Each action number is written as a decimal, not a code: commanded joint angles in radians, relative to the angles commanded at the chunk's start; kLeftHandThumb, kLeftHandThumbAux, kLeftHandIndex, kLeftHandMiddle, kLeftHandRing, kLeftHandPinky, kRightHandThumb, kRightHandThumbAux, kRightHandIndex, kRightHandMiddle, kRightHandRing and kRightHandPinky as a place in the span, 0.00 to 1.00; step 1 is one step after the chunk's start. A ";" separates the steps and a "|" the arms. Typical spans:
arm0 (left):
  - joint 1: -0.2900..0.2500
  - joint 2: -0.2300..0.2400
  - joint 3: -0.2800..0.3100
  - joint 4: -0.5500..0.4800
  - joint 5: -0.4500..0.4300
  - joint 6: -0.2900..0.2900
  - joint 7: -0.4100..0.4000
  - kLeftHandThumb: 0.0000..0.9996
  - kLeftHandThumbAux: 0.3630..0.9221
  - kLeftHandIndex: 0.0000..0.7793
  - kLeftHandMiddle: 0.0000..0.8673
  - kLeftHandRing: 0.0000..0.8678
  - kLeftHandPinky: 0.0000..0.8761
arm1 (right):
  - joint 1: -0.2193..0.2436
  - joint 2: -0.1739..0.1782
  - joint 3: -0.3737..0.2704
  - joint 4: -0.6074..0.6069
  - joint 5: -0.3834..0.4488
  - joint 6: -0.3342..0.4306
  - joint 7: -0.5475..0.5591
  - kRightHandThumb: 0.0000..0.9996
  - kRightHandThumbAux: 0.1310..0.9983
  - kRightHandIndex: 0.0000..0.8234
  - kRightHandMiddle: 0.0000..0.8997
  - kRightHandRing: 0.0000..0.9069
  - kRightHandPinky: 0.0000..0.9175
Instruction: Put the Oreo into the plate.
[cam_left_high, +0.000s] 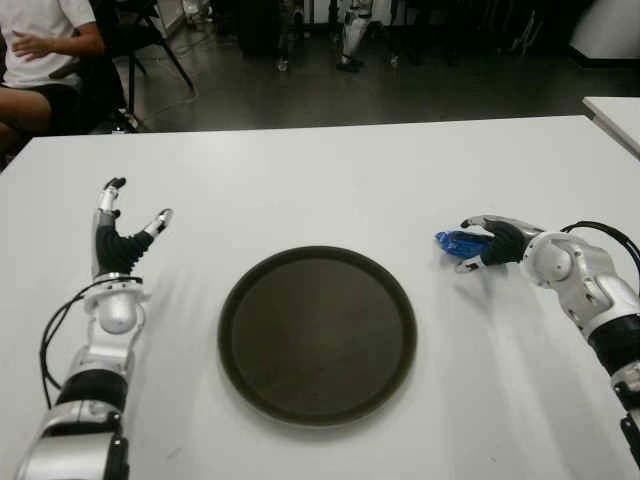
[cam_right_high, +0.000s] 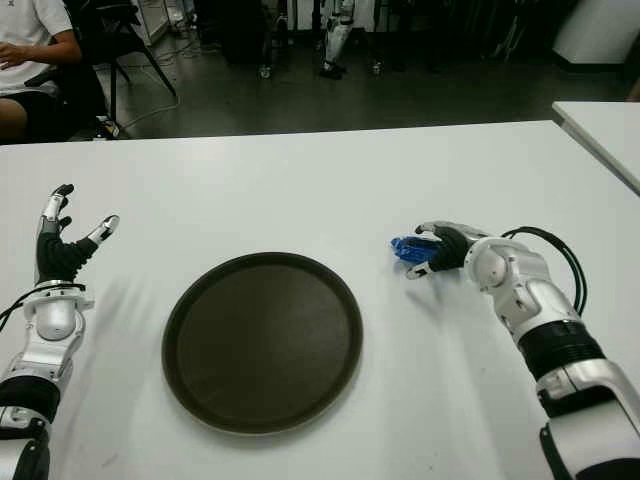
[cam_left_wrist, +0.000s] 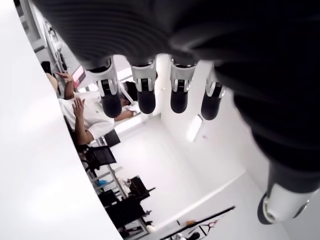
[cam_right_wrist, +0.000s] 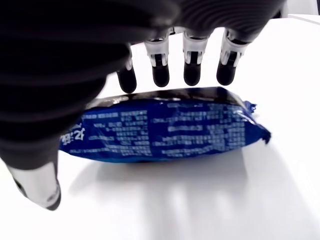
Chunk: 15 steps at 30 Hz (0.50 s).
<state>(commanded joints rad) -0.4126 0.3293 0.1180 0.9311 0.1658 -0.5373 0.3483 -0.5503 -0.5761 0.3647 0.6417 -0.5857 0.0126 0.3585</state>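
On the white desk (cam_left_high: 330, 170), right of the round dark plate (cam_left_high: 317, 334): blue Oreo packet (cam_left_high: 458, 241), lying flat, well clear of the plate rim. Right hand (cam_left_high: 497, 243) reaching in from the right, set over the packet. In the right wrist view, four fingers (cam_right_wrist: 161, 71) hanging past the far edge of the packet (cam_right_wrist: 165, 131), thumb on the near side, packet between them and flat on the desk. Fingers curved around but not closed; no firm contact visible, nothing lifted. Plate bare.

Left hand (cam_left_high: 118, 245) showing to the left of the plate, fingers spread and pointing up, holding nothing. Idle.

Step in hand, by judgement: the grasp itself. Hand in place around the packet, pinch not yet made.

Next move likely calls for: closing fingers and thumb across the narrow width of the packet, then a lift clear of the desk, a carry leftward over the plate rim, release over the middle. Wrapper looks slick and soft, so a firm squeeze before lifting seems wise; risk of the packet sliding away instead of being caught.

Seated person (cam_left_high: 40, 50) beyond the far left corner of the desk, not involved.
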 joint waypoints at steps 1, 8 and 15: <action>-0.001 -0.002 0.002 0.000 -0.004 0.000 -0.001 0.00 0.49 0.03 0.01 0.00 0.00 | -0.002 0.000 0.002 0.005 0.000 -0.005 0.001 0.07 0.55 0.00 0.02 0.02 0.04; -0.002 -0.003 0.010 0.014 -0.008 -0.012 0.007 0.00 0.54 0.02 0.00 0.00 0.00 | -0.003 0.002 0.001 0.002 0.007 -0.012 0.010 0.08 0.55 0.00 0.01 0.02 0.05; -0.004 0.004 0.004 0.022 0.018 -0.010 0.037 0.00 0.52 0.02 0.01 0.00 0.00 | -0.007 0.007 0.006 0.013 0.004 -0.017 0.011 0.05 0.54 0.00 0.02 0.03 0.06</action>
<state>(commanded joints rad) -0.4162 0.3337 0.1222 0.9534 0.1842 -0.5473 0.3854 -0.5573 -0.5693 0.3711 0.6547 -0.5821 -0.0043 0.3690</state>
